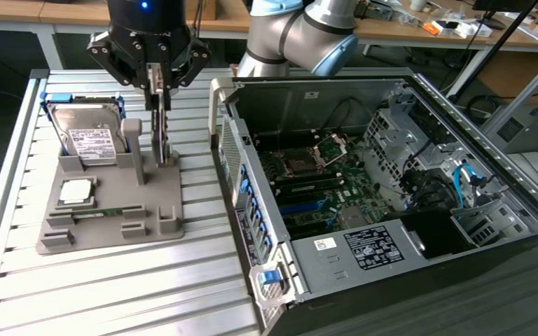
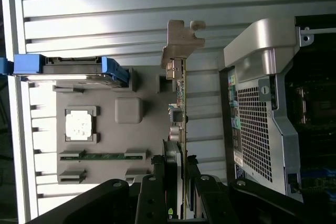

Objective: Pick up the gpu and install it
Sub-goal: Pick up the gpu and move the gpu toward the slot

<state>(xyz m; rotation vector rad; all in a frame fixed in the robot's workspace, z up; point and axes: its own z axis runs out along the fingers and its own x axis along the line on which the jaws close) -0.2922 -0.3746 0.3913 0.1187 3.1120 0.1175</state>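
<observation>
Your tool (image 1: 159,85) clamped on gpu (image 1: 164,129), pinching its top edge. Card stands upright, edge-on, at grey holder (image 1: 110,234) on worktop (image 1: 110,294), near hard drive (image 1: 87,140). Cannot tell if lower edge is clear of holder slot. Risks you should weigh: narrow grip may let card pivot or slip; bracket (image 2: 181,43) may snag holder; tilted card may strike case (image 1: 250,98) wall.
</observation>
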